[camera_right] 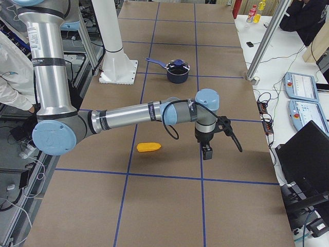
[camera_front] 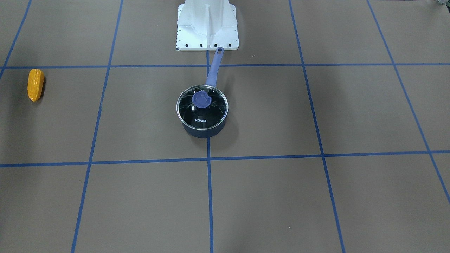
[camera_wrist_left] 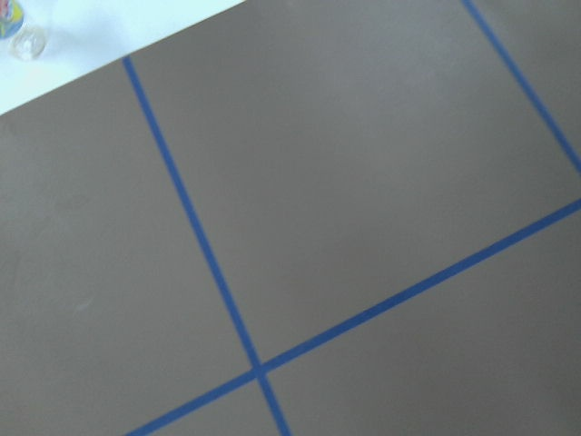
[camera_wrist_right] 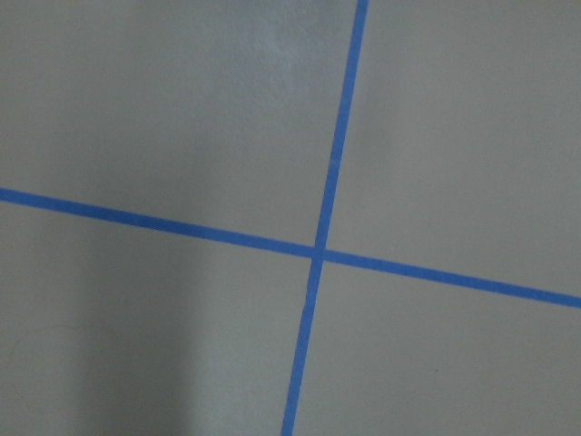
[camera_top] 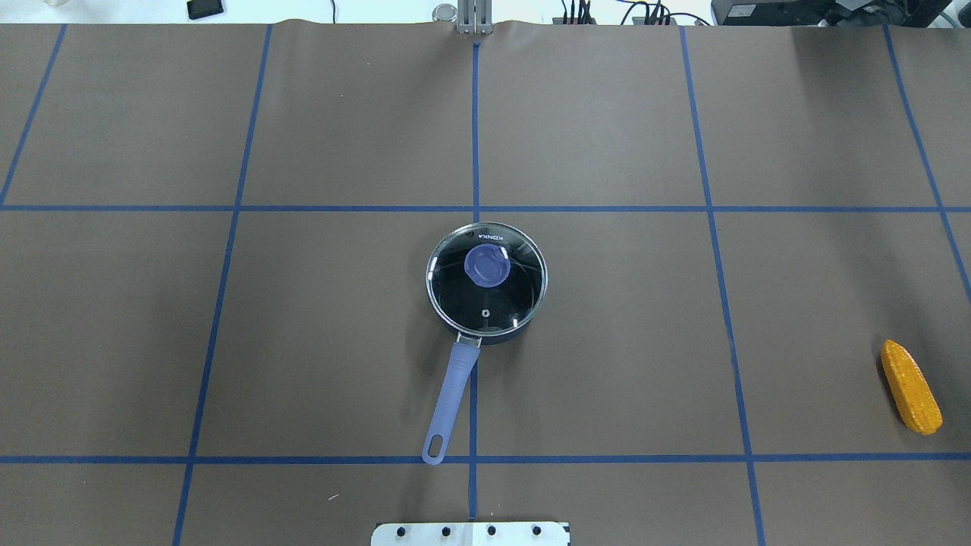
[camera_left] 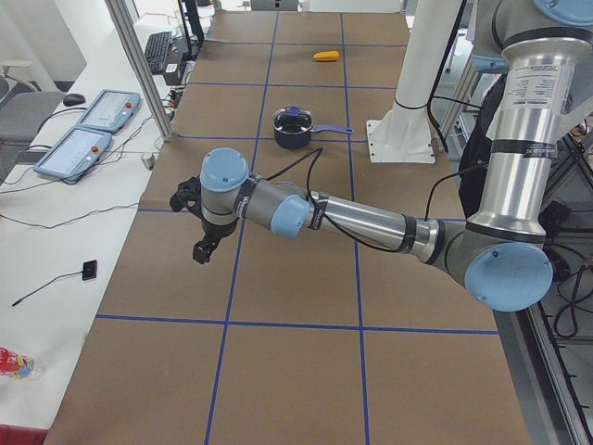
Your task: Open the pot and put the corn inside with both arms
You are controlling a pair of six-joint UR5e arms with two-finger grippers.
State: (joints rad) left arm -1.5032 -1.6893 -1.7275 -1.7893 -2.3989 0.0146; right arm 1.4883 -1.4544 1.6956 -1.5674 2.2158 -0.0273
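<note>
You can see the left claw [camera_left: 201,248] hanging over the brown tabletop [camera_top: 303,341] far to the left, and it is spread open. The pot [camera_front: 203,133] sits in the middle with its lid [camera_top: 486,279] on. The corn [camera_top: 910,387] lies far right, well apart from the pot. The right claw [camera_right: 206,150] hangs near the corn, and it is spread open too.

The brown-covered table [camera_front: 316,203], gridded with blue tape [camera_front: 209,196], is carrying a lidded pot [camera_front: 202,132] at its middle. In the front-facing view the pot's handle is pointing toward 12 o'clock, at the white base plate [camera_front: 207,35]. The corn [camera_front: 36,84] is lying flat, well apart, at the pot's 9 o'clock.
</note>
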